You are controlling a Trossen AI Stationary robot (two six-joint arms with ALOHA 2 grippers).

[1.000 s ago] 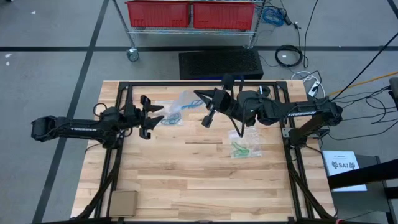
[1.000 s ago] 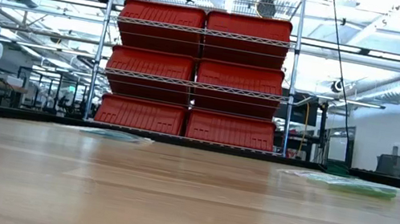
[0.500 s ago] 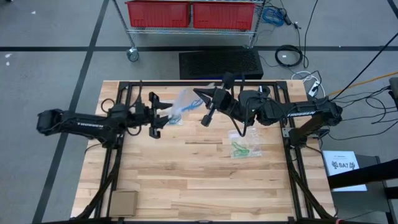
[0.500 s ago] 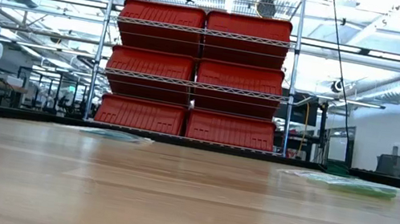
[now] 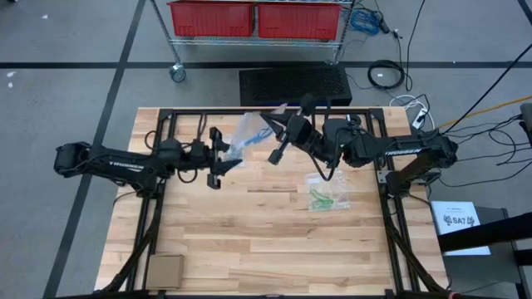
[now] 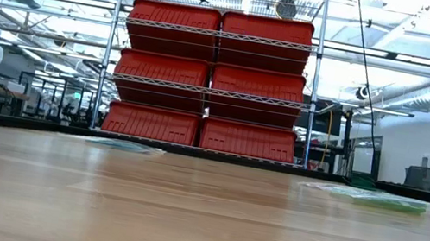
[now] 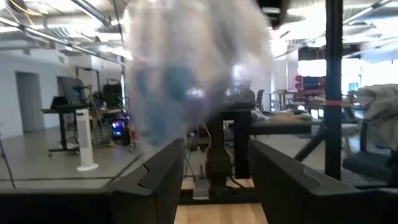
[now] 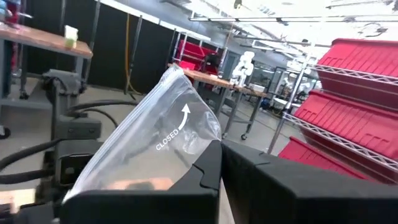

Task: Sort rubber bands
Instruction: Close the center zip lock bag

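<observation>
Lifting a clear zip-top plastic bag [image 5: 246,133] with blue rubber bands [image 5: 235,147] inside, upper centre of the high frame.

Pinching the bag's sealed edge in the tightly clenched right gripper [image 5: 268,119], just right of centre near the top, probably to let it hang free above the wooden table [image 5: 249,224] so the other arm can reach it. Approaching from left of centre with the left gripper [image 5: 220,154], fingers [image 7: 163,177] partly open and grasping nothing, the hanging bag filling the upper middle of the left wrist frame. Lying flat right of centre on the table, a second clear bag of green rubber bands [image 5: 322,197], apparently one colour already sorted.
</observation>
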